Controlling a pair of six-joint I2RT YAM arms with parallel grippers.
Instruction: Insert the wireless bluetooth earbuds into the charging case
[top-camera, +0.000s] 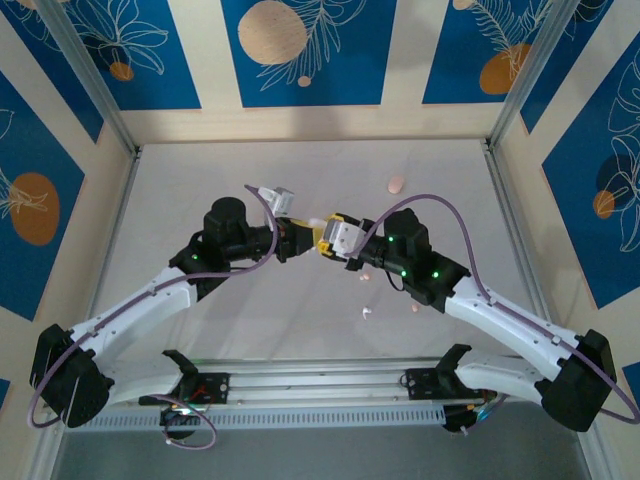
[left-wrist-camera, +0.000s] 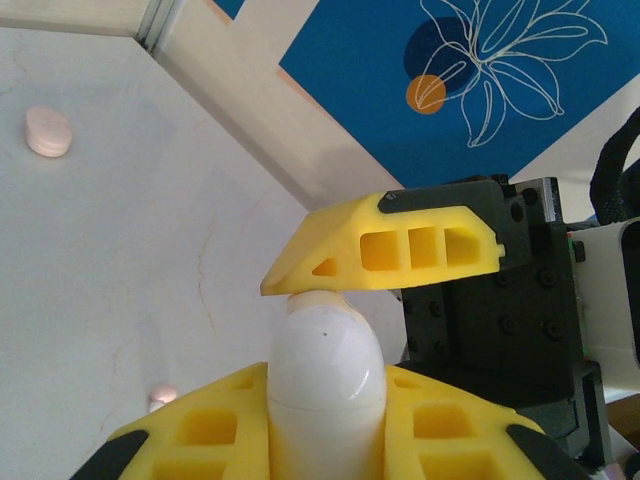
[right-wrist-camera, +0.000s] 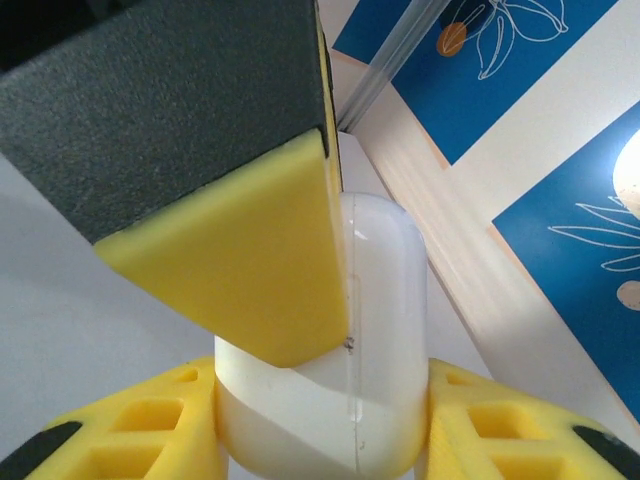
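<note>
A white, pebble-shaped charging case (left-wrist-camera: 325, 350) is held above the table between both grippers, where the two arms meet mid-table. My left gripper (left-wrist-camera: 325, 395) is shut on its lower half, and a yellow finger (left-wrist-camera: 390, 245) of the right gripper presses on its rounded top. In the right wrist view the case (right-wrist-camera: 385, 300) sits between the fingers of my right gripper (right-wrist-camera: 320, 425), with a left finger (right-wrist-camera: 230, 260) lying across it. The case's lid looks closed. Loose earbuds lie on the table: a pink one (top-camera: 365, 277), a white one (top-camera: 367, 312) and another pink one (top-camera: 415, 307).
A pink case (top-camera: 396, 184) lies shut toward the back of the table, also seen as the pink case (left-wrist-camera: 48, 131) in the left wrist view. A pink earbud (left-wrist-camera: 162, 396) lies to the right of my left fingers. Walls with blue panels enclose the table.
</note>
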